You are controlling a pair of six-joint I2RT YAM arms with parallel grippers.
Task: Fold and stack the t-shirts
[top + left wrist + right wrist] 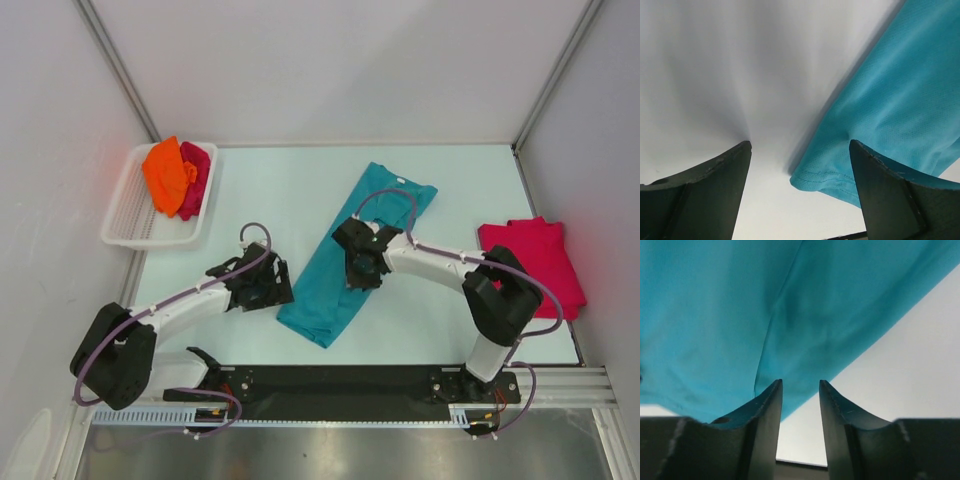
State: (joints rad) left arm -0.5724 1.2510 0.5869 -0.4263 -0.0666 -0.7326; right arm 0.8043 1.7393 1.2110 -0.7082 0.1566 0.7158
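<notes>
A teal t-shirt (318, 300) lies as a long folded strip slanting across the middle of the table. My left gripper (268, 288) sits low beside the strip's near left end. In the left wrist view this gripper (800, 150) is open wide, and the shirt's hemmed corner (830, 177) lies between the fingers, nearer the right one. My right gripper (362, 268) hovers over the strip's middle. It (800, 385) is open with nothing between the fingers, above the right edge of the teal cloth (715, 315). A folded crimson-pink t-shirt (535, 262) rests at the right.
At the far left a white slatted basket (125, 215) holds a bunched orange t-shirt (165, 175) and a crimson-pink one (195, 180). White walls close in the table at the back and on both sides. A black rail (340, 380) runs along the near edge.
</notes>
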